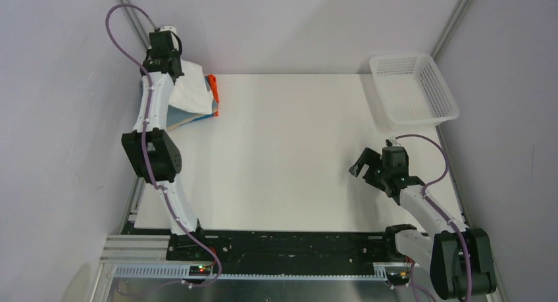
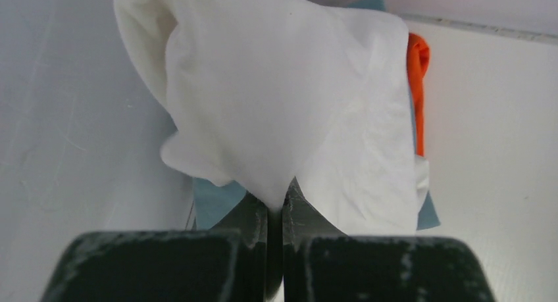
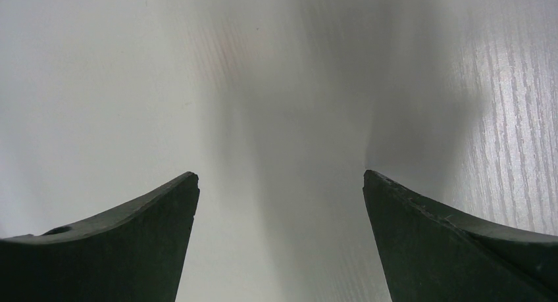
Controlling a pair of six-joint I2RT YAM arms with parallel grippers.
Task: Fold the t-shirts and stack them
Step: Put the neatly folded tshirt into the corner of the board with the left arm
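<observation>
Left wrist | I see left gripper [image 2: 276, 195] pinched on white shirt [image 2: 283, 85] | right gripper [image 3: 281, 183] spread wide over table [image 3: 263, 65]

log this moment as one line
left pincer: shut on white shirt over stack, far left | right pincer: open, holding nothing, above table | basket: far right

The white t-shirt [image 2: 283, 98] hides most of the stacked shirts [image 2: 418, 65] beneath.
</observation>
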